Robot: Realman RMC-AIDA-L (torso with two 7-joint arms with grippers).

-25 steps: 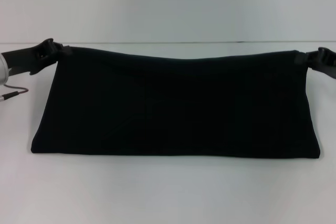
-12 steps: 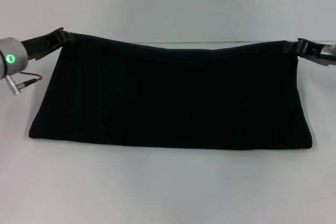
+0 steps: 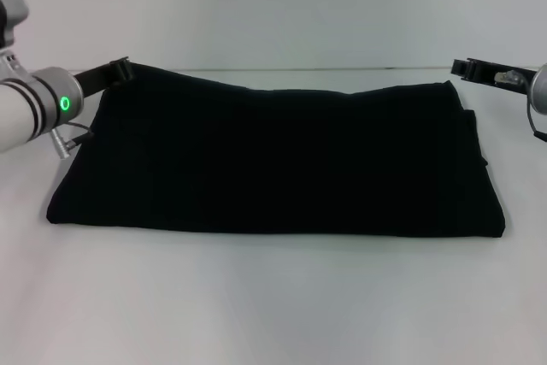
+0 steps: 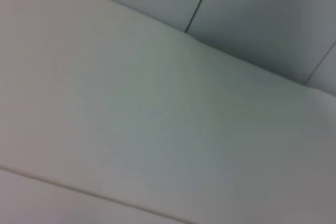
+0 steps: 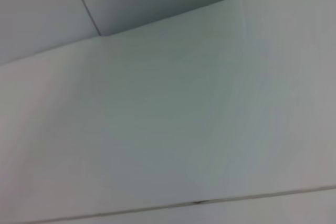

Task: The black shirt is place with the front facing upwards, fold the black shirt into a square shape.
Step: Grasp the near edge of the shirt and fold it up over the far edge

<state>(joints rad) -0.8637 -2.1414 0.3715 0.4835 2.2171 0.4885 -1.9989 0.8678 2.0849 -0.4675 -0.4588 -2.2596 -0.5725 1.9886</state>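
The black shirt (image 3: 273, 160) lies folded into a wide band across the white table (image 3: 273, 297), with no lettering or label showing. My left gripper (image 3: 120, 68) is at the shirt's far left corner, shut on the cloth, and that corner stays slightly raised. My right gripper (image 3: 468, 67) hovers just beyond the far right corner and is only barely open. It holds nothing, and that corner lies down on the table. Both wrist views show only bare pale surface.
The table's far edge (image 3: 342, 69) runs just behind the shirt, with a pale wall beyond. A thin cable (image 3: 77, 137) hangs under my left arm beside the shirt's left side.
Both arms have lowered and drawn inward. The right gripper let go of the far right corner, which dropped onto the table. The left corner is still held, now lower and closer in.
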